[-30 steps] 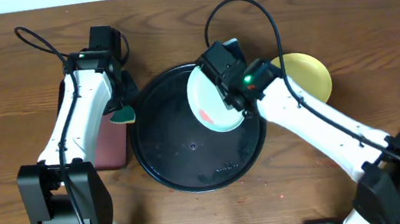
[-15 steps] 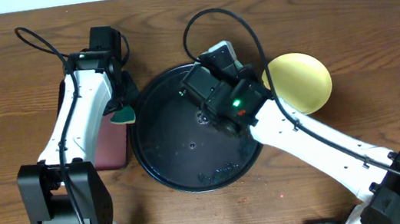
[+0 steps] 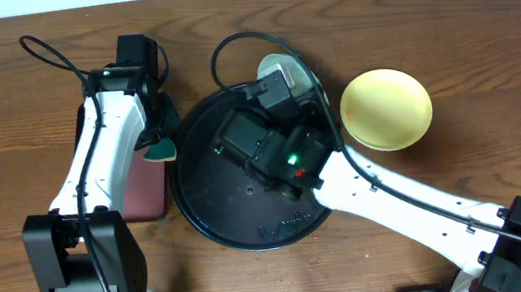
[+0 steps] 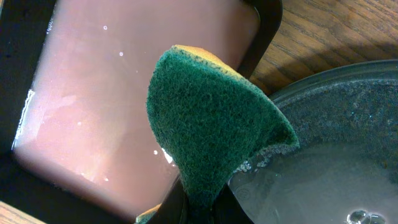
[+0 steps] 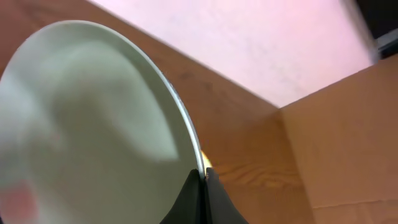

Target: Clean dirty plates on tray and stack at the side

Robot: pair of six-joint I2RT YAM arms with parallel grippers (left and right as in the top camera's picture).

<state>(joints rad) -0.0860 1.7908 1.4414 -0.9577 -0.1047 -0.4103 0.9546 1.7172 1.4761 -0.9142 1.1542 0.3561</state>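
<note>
My right gripper (image 5: 203, 177) is shut on the rim of a pale mint-green plate (image 5: 93, 124). A faint red smear shows at the plate's lower left. From overhead this plate (image 3: 283, 68) stands tilted on edge over the far rim of the round black tray (image 3: 209, 195), mostly hidden by my right arm. A pale yellow plate (image 3: 387, 107) lies on the wood to the right of the tray. At the tray's left edge, my left gripper (image 4: 202, 208) is shut on a green sponge (image 4: 211, 118), which also shows overhead (image 3: 160, 151).
A rectangular black-rimmed tray with a maroon inside (image 3: 146, 191) sits left of the round tray, under the left arm. The round tray's surface (image 4: 336, 155) is wet with droplets. Cables loop over the back of the table.
My right arm has risen over the round tray with the mint plate and tipped it up on edge. The yellow plate now shows in full. The left arm has not moved.
</note>
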